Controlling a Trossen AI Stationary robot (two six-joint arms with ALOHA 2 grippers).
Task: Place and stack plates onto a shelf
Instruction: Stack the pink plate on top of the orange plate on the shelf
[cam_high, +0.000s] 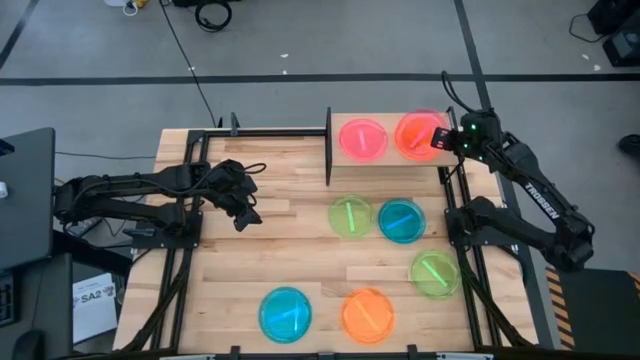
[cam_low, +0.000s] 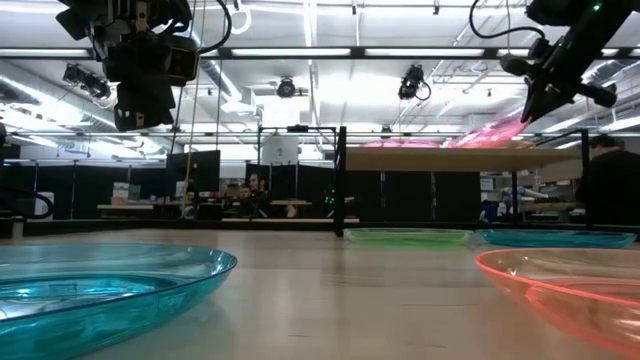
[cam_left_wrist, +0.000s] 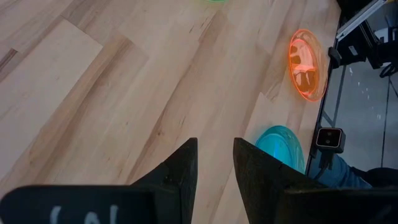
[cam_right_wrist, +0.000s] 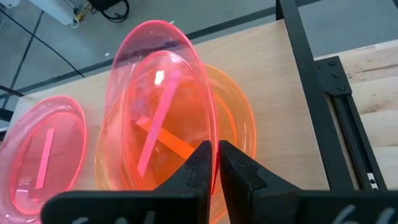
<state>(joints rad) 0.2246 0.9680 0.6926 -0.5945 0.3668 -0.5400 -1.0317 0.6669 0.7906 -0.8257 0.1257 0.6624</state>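
Tabletop (cam_high: 300, 235) was big light wood w/ five plates loose on it: two green (cam_high: 351, 216) (cam_high: 434, 272), two blue (cam_high: 401, 221) (cam_high: 285, 313), one orange (cam_high: 367, 315). The shelf (cam_high: 385, 165), raised at the far right, already carried a pink plate (cam_high: 362, 140) and an orange plate (cam_right_wrist: 239, 134).

Step in hand: stacking. Right end effector (cam_right_wrist: 213, 168) was over the shelf, fingers pinched shut on the rim of a second pink plate (cam_right_wrist: 158, 106), tilted steeply above the orange one. Next move, I'd judge — level it, lower, centre, release.

Left end effector (cam_left_wrist: 214, 168) hung above the tabletop's left side, fingers slightly apart, holding nothing.

Plates looked thin, glossy, translucent; prob. slippery at the rim.
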